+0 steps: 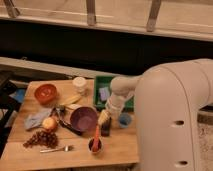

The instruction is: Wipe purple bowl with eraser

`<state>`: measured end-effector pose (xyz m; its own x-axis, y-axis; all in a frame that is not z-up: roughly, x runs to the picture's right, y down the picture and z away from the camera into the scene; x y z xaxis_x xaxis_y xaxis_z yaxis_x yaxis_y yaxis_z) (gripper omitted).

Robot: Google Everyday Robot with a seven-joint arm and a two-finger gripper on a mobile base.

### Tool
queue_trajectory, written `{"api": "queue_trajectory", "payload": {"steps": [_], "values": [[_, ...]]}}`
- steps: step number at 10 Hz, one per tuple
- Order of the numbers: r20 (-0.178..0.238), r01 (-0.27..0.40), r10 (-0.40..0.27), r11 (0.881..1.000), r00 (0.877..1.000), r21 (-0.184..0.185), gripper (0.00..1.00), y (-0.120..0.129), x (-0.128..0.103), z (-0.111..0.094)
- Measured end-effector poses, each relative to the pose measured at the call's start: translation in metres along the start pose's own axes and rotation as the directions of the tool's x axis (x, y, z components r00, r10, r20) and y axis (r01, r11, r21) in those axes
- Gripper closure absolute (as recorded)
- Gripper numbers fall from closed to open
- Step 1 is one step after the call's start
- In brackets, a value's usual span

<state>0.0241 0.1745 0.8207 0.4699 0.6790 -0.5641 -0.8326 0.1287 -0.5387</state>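
We are holding open gripper just right of purple bowl [82,119], at approach step; wiping not yet begun. Gripper [104,123] hovering beside bowl rim, jaws open, not gripping eraser. Bowl sitting mid worktop [122,150]. Next move, we are judging: leftward shift, then lowering into bowl.

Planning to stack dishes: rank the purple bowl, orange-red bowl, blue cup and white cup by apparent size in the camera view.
1. purple bowl
2. orange-red bowl
3. white cup and blue cup: too alike to rank, and the white one is farther back.
The pincer hangs between purple bowl and blue cup, at the eraser.
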Motion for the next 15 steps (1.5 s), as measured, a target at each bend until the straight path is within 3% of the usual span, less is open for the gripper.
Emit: {"api": "queue_trajectory", "payload": {"steps": [5,15], "values": [[-0.01,-0.002,0.002,1.0,1.0,0.008,0.3,-0.003,0.004,-0.002],[-0.03,-0.027,0.03,0.995,0.999,0.099,0.3,0.008,-0.003,0.021]]}}
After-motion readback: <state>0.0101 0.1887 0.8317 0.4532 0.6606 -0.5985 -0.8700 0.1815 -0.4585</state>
